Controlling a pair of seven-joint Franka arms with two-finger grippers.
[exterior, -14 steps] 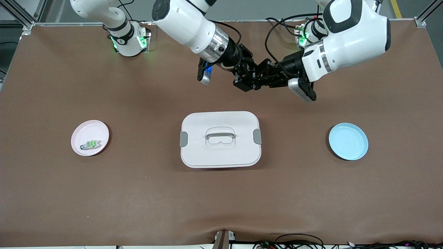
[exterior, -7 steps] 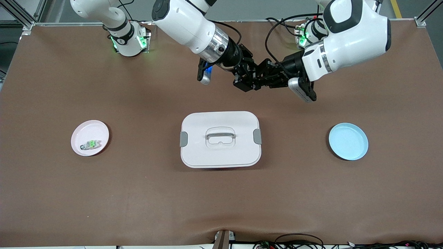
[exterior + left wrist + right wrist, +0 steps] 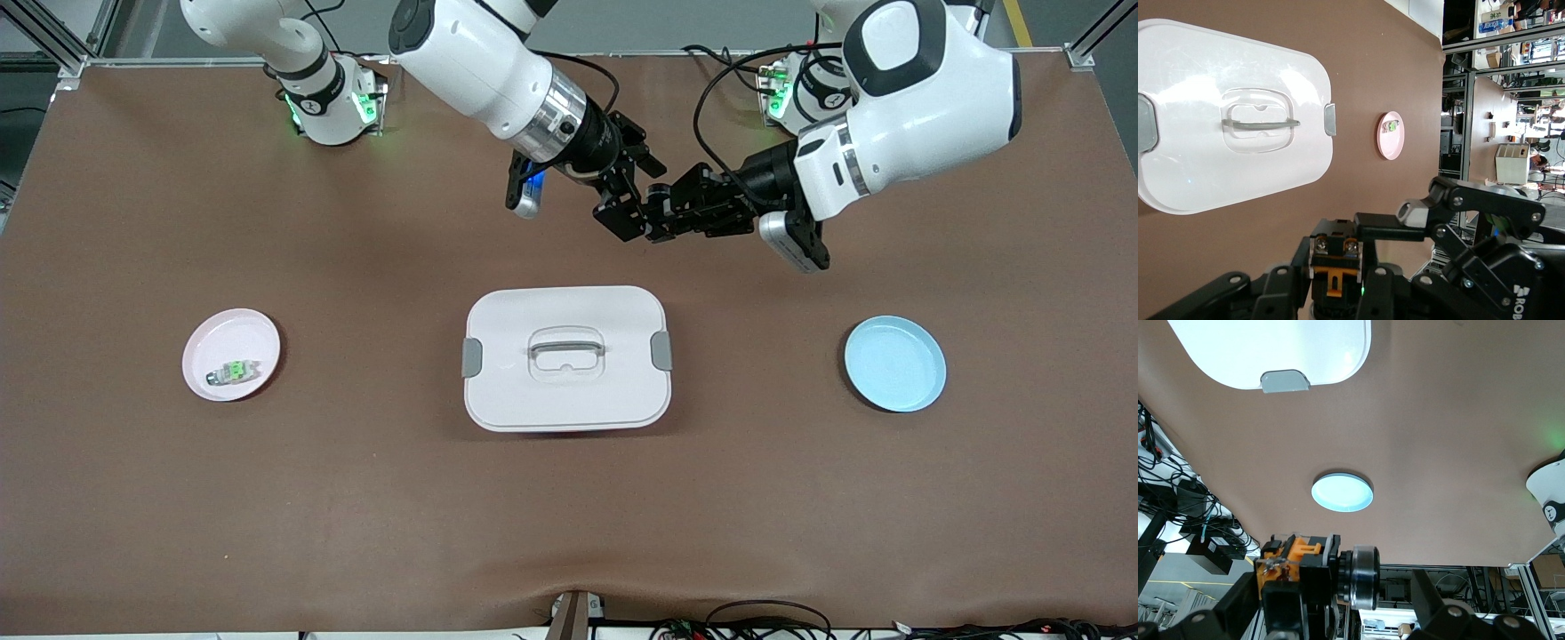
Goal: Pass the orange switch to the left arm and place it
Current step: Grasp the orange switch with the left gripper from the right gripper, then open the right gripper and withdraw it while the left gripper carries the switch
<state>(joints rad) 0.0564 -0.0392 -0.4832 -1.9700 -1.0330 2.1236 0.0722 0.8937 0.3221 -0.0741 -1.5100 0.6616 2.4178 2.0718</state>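
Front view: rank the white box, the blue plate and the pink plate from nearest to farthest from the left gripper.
Measured from the left gripper, up over the table:
1. White box, mid-table, nearest.
2. Blue plate, toward the left arm's end.
3. Pink plate, toward the right arm's end, farthest.

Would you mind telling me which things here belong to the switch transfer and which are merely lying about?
Job in hand: orange switch, up where the arms meet; left gripper; right gripper; box, to be avoided.
Lying about: pink plate; green-marked switch on it; blue plate, toward the left arm's end.
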